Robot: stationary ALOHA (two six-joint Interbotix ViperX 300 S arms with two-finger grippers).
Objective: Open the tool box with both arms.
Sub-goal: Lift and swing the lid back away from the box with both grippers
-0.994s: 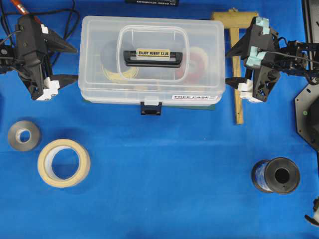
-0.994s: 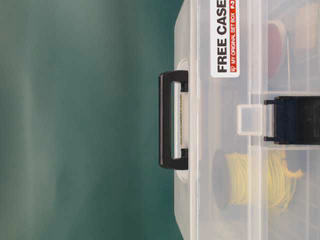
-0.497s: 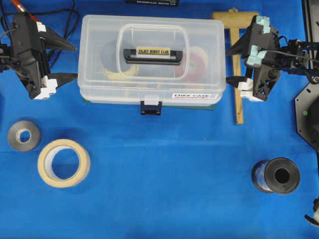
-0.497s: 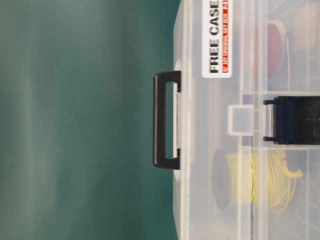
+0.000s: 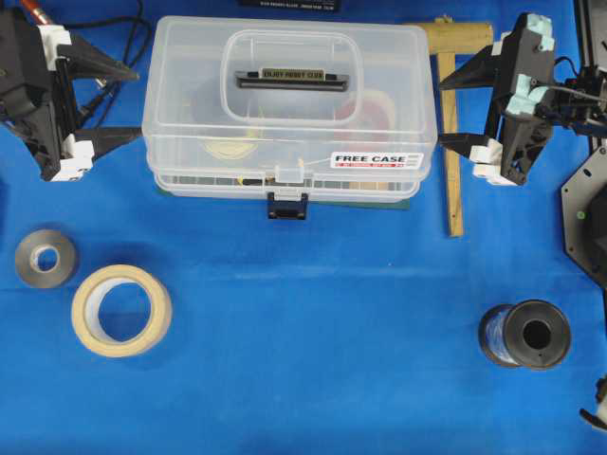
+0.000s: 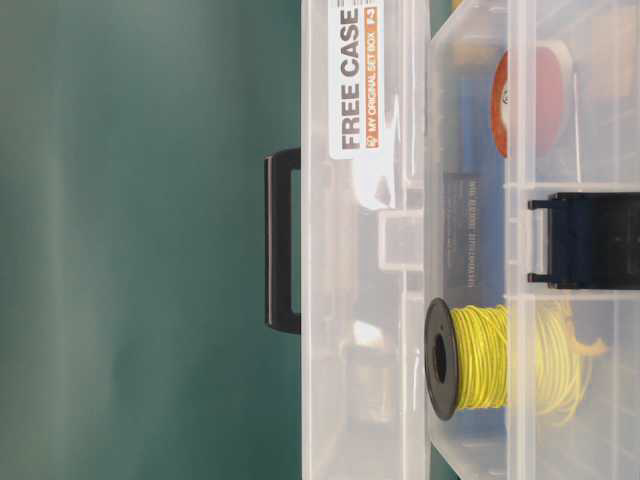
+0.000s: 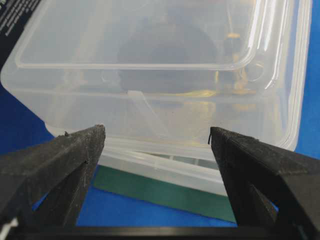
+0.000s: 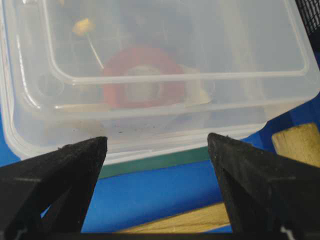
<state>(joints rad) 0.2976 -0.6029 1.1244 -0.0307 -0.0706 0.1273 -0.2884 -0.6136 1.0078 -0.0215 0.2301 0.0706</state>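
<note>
Overhead view: the tool box [image 5: 289, 114], a clear plastic rectangular case, lies near the far edge of the blue cloth [image 5: 313, 332], its long axis running left to right and its dark blue latch [image 5: 286, 205] facing the near edge. The lid [image 6: 365, 300], bearing the black handle [image 5: 291, 78] and the "FREE CASE" sticker [image 5: 377, 160], stands raised at the front, a gap parting it from the base. Inside the base sit a black-flanged spool of yellow wire [image 6: 495, 357] and a red reel [image 8: 140, 82]. The left gripper [image 5: 121, 101] and right gripper [image 5: 452, 112] flank the short ends, each with pointed black fingers spread wide across an end wall, holding nothing. On the cloth lie a tape roll [image 5: 121, 310], a grey roll [image 5: 45, 258], a dark spool [image 5: 527, 334] and a wooden mallet [image 5: 450, 114].
</note>
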